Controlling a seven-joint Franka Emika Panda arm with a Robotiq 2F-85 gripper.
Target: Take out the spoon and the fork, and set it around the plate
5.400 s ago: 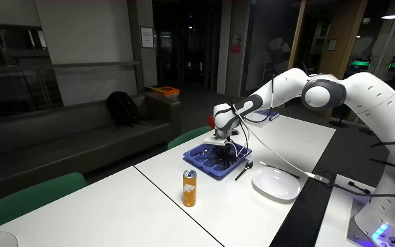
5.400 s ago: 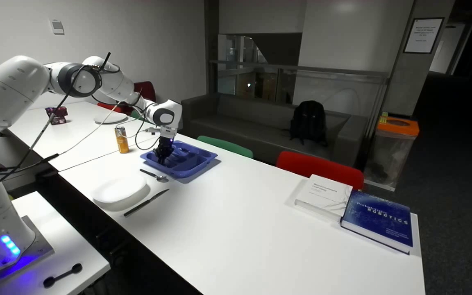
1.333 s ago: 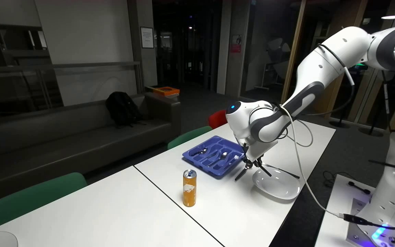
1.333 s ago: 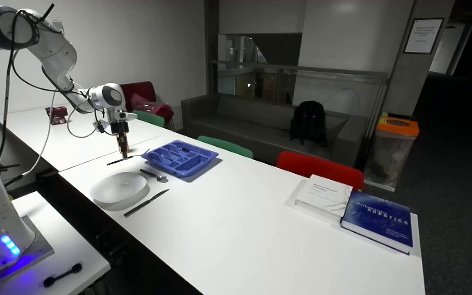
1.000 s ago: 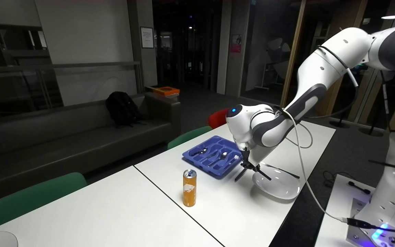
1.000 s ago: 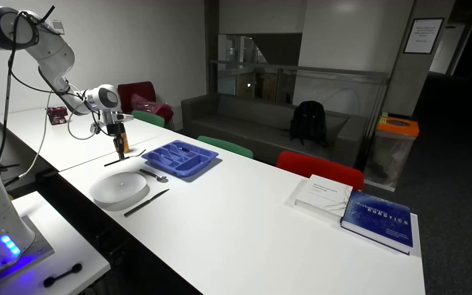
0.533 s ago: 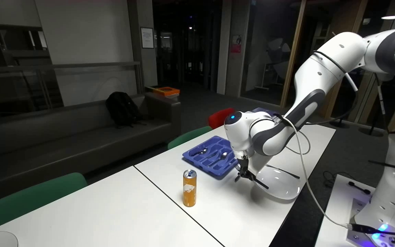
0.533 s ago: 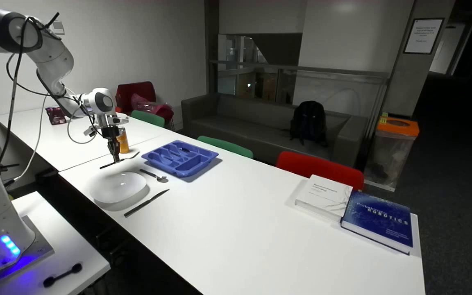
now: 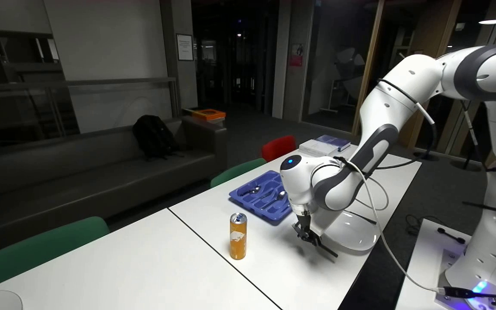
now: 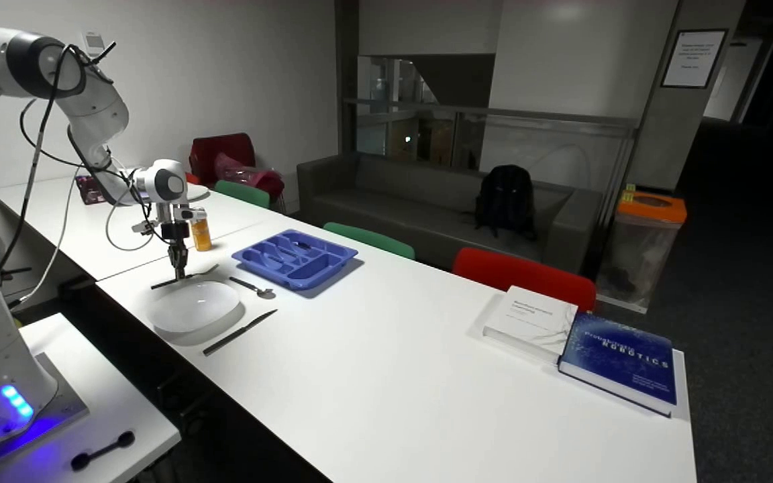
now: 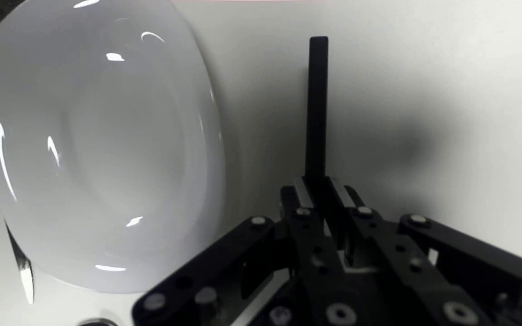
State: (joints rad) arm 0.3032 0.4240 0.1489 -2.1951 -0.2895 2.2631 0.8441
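My gripper (image 11: 319, 186) is shut on the black handle of a fork (image 11: 317, 104). In an exterior view the fork (image 10: 166, 283) hangs level and low over the table, beside the plate on the side away from the knife; I cannot tell if it touches. The white plate (image 11: 120, 136) lies just left of the gripper in the wrist view and shows in both exterior views (image 10: 192, 308) (image 9: 353, 234). A spoon (image 10: 249, 286) with a black handle lies on the table between plate and blue tray (image 10: 300, 284); the arm mostly hides it in an exterior view.
A table knife (image 10: 240, 331) lies along the plate's other side. The tray (image 9: 250, 208) holds several pieces of cutlery, among them a spoon (image 9: 281, 195). An orange can (image 9: 237, 241) stands near the table seam. Two books (image 10: 618, 359) lie at the table's far end.
About five seconds ago my gripper was down in the tray. It has since lifted the fork out, carried it to beside the plate, and lowered it over the last second.
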